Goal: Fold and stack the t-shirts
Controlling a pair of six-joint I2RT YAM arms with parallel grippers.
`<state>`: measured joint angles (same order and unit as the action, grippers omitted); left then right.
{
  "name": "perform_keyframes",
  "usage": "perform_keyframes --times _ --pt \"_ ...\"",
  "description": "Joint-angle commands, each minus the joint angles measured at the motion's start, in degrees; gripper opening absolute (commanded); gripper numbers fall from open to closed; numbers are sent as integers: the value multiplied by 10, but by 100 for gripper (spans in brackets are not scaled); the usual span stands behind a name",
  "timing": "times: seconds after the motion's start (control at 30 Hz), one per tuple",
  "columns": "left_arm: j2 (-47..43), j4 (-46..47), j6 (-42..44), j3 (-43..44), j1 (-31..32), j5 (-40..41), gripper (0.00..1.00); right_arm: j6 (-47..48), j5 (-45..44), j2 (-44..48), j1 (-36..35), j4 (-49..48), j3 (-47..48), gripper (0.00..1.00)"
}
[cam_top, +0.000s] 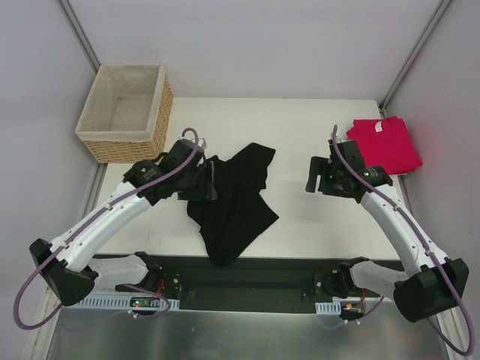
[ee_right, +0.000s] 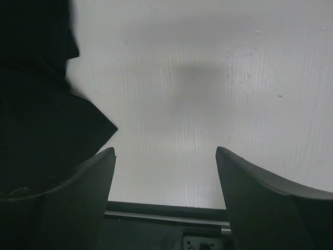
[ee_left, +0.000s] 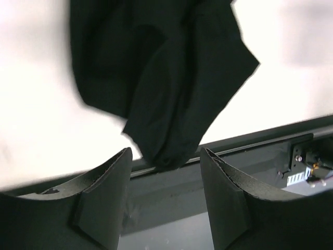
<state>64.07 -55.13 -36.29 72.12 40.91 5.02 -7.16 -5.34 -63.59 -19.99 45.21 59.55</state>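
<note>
The crumpled black cloth shirt (cam_top: 236, 199) is sprawling across the middle of the white table (cam_top: 300, 127), blocking the centre. Bare surface is lying open between it and the folded pinkish-red shirt (cam_top: 384, 144) at the far right, while the woven wicker basket (cam_top: 120, 148) is crowding the far left corner.

The first t-shirt (cam_top: 236, 202) lies mid-tabletop (cam_top: 300, 232), its near end reaching the near edge. The second t-shirt (cam_top: 384, 144) lies at the far right corner — well apart from it. A basket (cam_top: 124, 142) stands at the far left corner. The left end effector (cam_top: 204, 184) is at the first t-shirt's left edge; the right end effector (cam_top: 313, 175) is between the two t-shirts.
</note>
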Motion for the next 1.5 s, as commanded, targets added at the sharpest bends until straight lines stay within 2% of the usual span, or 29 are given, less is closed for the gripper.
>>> perform_keyframes --times 0.0,0.07,0.1,0.2,0.4,0.67,0.97,1.33,1.47 --pt "51 171 75 -36 5 -101 55 13 89 -29 9 -62 0 82" --pt "71 180 85 -30 4 -90 54 11 115 -37 10 -81 -2 82" --pt "89 177 97 -27 4 -84 54 17 166 -40 12 -92 -6 83" --pt "93 177 84 -31 5 -67 54 16 240 -74 12 -113 -14 83" --pt "51 177 37 -51 -5 -4 53 -7 296 -129 10 -125 -54 83" --pt "22 177 47 -48 -33 -2 54 -22 315 -154 -4 -115 -92 82" --pt "19 179 39 -55 -36 -3 53 -41 327 -228 -72 -136 -49 80" --pt "-19 180 43 -73 -43 6 54 -51 299 -276 -83 -128 -10 67" --pt "-31 180 45 -76 -43 10 54 -42 274 -295 -88 -115 9 66"
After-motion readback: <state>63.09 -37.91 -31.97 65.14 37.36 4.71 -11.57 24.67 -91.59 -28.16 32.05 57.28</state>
